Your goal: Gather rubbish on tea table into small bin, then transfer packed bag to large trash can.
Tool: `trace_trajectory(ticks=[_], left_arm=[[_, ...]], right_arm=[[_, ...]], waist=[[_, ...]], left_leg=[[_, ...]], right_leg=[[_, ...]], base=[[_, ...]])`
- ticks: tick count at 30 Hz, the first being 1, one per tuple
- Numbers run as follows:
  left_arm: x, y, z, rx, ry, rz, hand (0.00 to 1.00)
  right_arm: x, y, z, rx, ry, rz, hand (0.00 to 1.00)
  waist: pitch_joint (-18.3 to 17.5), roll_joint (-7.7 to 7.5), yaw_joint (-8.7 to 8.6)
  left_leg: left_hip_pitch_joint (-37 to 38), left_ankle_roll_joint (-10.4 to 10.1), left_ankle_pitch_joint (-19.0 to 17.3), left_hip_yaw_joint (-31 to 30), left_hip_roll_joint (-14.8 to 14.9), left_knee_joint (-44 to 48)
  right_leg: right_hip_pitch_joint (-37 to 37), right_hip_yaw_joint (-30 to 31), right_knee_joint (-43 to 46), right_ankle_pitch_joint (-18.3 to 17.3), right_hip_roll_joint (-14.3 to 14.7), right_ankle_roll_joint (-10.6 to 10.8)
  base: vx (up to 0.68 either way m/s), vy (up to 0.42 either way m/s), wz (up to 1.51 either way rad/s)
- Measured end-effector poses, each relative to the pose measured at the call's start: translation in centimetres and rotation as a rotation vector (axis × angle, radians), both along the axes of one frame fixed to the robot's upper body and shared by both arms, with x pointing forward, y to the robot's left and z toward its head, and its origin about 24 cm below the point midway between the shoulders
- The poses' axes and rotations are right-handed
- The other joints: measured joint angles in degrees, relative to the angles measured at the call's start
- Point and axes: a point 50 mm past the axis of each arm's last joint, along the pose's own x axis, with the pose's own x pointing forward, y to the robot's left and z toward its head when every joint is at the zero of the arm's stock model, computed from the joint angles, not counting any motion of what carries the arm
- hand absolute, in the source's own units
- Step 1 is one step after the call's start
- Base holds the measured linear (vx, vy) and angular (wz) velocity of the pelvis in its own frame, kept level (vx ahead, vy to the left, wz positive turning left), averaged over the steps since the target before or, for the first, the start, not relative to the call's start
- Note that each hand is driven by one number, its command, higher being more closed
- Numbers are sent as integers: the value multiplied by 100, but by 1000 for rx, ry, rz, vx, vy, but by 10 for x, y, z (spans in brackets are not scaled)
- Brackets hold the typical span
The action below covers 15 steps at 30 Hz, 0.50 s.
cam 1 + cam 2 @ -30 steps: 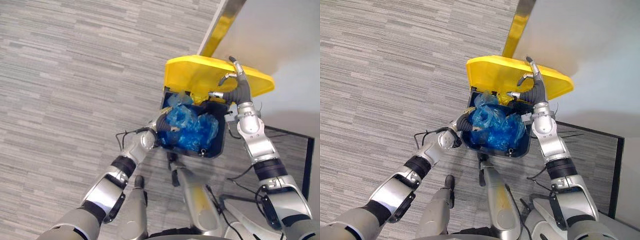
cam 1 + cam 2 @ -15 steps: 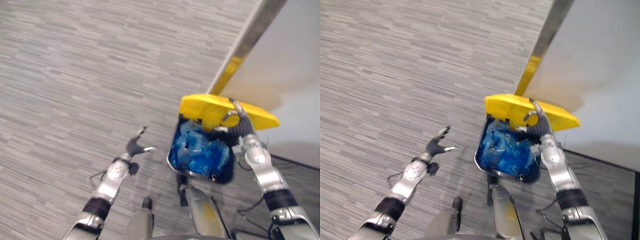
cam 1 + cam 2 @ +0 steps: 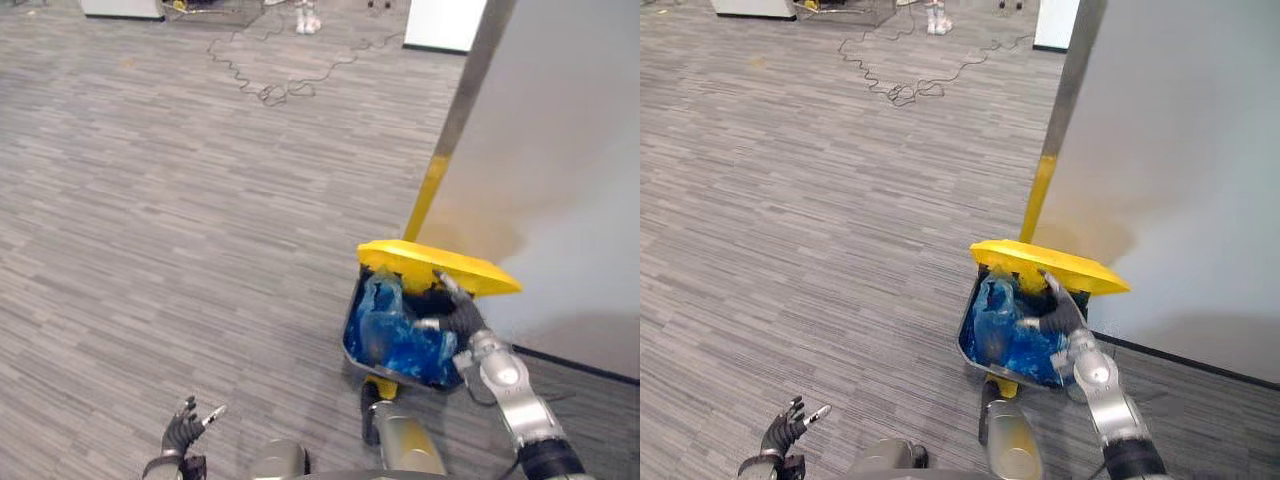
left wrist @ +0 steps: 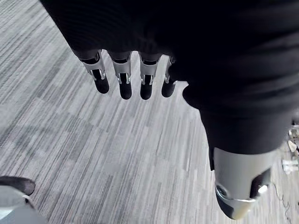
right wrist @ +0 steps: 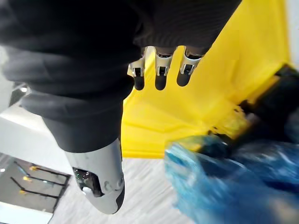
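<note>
Bag drop looks done. Blue packed bag [image 3: 396,336] sits inside large trash can [image 3: 347,345], its top bunched up high near the hinge.
Right hand [image 3: 456,316] is at the can's back edge under the raised yellow lid [image 3: 432,266]. Fingers [image 5: 159,77] are straight, gripping nothing; can't tell if they touch the lid.
Left hand [image 3: 183,432] is low over the floor, well apart from the can, fingers loosely spread, empty.
Step in hand, my read: close the lid.
- Draw right hand out clear of the bag, ease lid down, don't let it slam.
- Watch the bag peak: it may jam the lid, so press it down if lid rides high.
</note>
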Motion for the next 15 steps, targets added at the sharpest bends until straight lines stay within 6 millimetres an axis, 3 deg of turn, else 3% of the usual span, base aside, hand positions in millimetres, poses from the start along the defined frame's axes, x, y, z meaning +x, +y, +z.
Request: trace_trajectory(ticks=[3,5,6,7,8,10,13,15], left_arm=[[5,-10,0,-24,-22,-11,0],[17,-20,8,-36,-86,-44,0],[20,-22,10,-40,-100,-52,0],[28,-25,12,-53,-128,-54,0],[31,-30,12,-68,-138,-56,0],[39,-41,12,-100,-162,-69,0],[43,-50,13,-141,-193,-41,0],[37,-48,11,-140,-176,-34,0]], right_arm=[[-44,8,-33,104,157,-42,0],[-72,15,-52,149,253,-84,0],[-77,16,-56,156,274,-93,0],[-82,15,-62,164,309,-116,0],[-85,12,-67,161,331,-135,0],[-86,1,-74,152,358,-198,0],[-88,-18,-84,105,419,-258,0],[-90,-24,-86,95,439,-284,0]], waist=[[-56,-49,-56],[-236,-123,-29],[-290,-176,-10],[-364,-273,35],[-405,-206,73],[-620,-117,196],[-756,114,103],[-807,169,86]], left_leg=[[-42,-124,465,-16,303,-613],[-314,-284,784,94,522,-972],[-389,-356,838,132,541,-1034],[-495,-470,933,259,605,-1131],[-521,-402,1017,379,716,-1215],[-639,-276,1395,1207,791,-1262],[-605,-506,1602,1345,963,-1687],[-468,-453,1652,1348,967,-1811]], right_leg=[[-116,67,2307,-232,-204,-296],[319,207,2683,-269,-444,-211],[597,220,2375,-101,-512,-127],[1044,53,1410,-511,-481,269],[1106,-82,1023,-625,-442,256],[1311,-255,-226,-938,-259,150],[1515,-251,-1153,-904,4,-46],[1604,-214,-1256,-844,59,-65]], base=[[-303,-118,-20],[-248,-249,-41],[-186,-300,-47],[-137,-254,-47],[-128,-278,-77],[-48,-182,-89],[-60,-128,-38],[-73,-37,-10]])
